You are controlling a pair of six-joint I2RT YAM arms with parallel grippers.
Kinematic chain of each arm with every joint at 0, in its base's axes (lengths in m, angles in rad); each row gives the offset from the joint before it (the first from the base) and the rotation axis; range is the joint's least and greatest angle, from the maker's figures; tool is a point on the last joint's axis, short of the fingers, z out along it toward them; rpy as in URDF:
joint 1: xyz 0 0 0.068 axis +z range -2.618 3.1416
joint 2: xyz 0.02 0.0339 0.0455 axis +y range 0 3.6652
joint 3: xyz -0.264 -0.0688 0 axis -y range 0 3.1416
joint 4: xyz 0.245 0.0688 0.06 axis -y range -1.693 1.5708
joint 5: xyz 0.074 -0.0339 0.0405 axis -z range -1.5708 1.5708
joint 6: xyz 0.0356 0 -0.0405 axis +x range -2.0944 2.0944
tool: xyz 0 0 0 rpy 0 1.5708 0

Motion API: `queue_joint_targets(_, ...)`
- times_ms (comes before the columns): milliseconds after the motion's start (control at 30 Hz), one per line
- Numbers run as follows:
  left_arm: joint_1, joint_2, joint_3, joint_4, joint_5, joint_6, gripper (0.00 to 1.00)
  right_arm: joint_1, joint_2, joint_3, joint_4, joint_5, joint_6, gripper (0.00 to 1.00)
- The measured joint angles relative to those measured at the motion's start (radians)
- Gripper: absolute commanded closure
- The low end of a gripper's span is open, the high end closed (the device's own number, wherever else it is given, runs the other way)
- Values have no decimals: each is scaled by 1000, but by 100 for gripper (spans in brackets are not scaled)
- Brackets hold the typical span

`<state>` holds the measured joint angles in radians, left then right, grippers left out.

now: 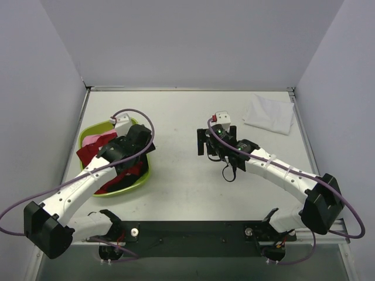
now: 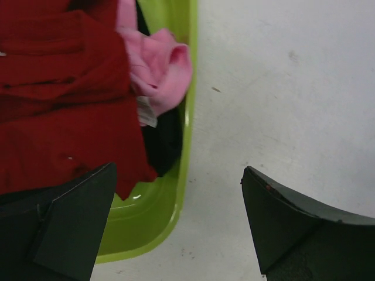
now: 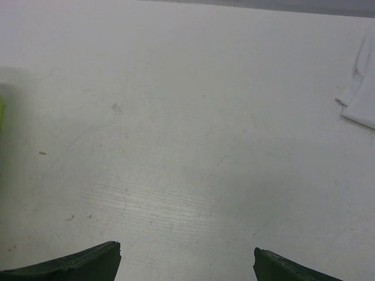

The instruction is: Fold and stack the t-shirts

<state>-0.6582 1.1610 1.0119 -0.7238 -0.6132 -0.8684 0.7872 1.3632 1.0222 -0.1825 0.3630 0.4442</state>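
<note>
At the lime-green tub's (image 2: 146,228) right rim, the left end effector (image 2: 179,170) hangs spread and empty. The deep red t-shirt (image 2: 58,105) is heaped just left of it, beside the pink t-shirt (image 2: 158,70) and the black t-shirt (image 2: 167,140). The right end effector (image 3: 186,249), likewise spread, hovers over the surface (image 3: 187,117), with the white t-shirt (image 1: 269,114) well off to its right.

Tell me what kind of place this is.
Most likely a robot test bench in a lab, not a home: plain white walls box in a bare table, a left arm and a right arm are bolted to its near edge, and a green tub holds crumpled shirts.
</note>
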Motion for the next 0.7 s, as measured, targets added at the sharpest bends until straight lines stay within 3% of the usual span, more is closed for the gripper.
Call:
queue_joint_targets(267,235,-23,-31,-67,-36,-37,3,19,32,-17,11,-38,0,0)
queue_joint_targets(433,378,63,-39,-67,-3,-28,3,27,36,-17,19,-51,-1,0)
queue_joint_targets(700,489,168,-82,-16,57,-11,3,33,36,-17,22,-61,-5,0)
